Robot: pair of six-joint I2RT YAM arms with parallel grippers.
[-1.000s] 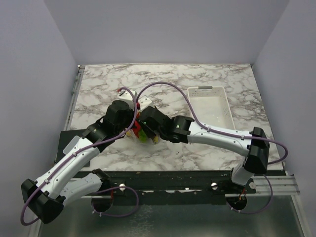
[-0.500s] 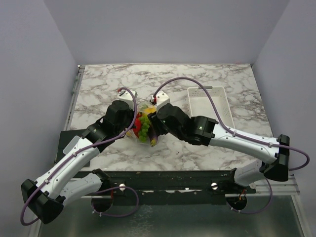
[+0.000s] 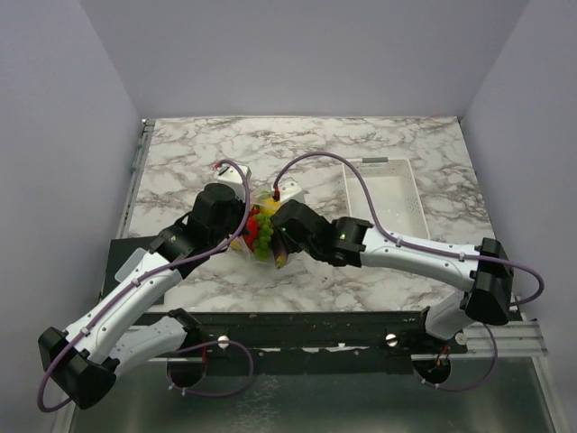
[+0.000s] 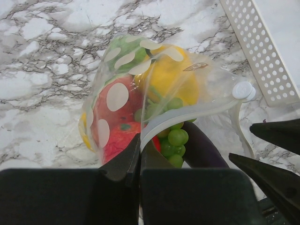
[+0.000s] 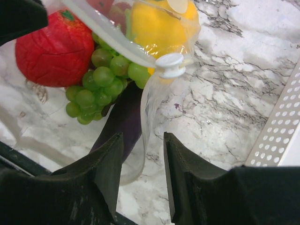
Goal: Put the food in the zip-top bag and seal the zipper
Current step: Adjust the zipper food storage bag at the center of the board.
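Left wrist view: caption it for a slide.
Shut left tool pinches the zip-top bag edge, green grapes inside.

Bright, even, diffuse light from overhead. On marble table only soft, faint shadows under the arms. Top view sharp throughout, walls w/ pale bluish cast. Wrist views crisp at mid-distance; mild glare streaks on zip-top bag film, esp. along zipper. Left gripper and right gripper close to lens, black, underexposed, little surface detail, edges slightly soft. Lemon somewhat blown out.
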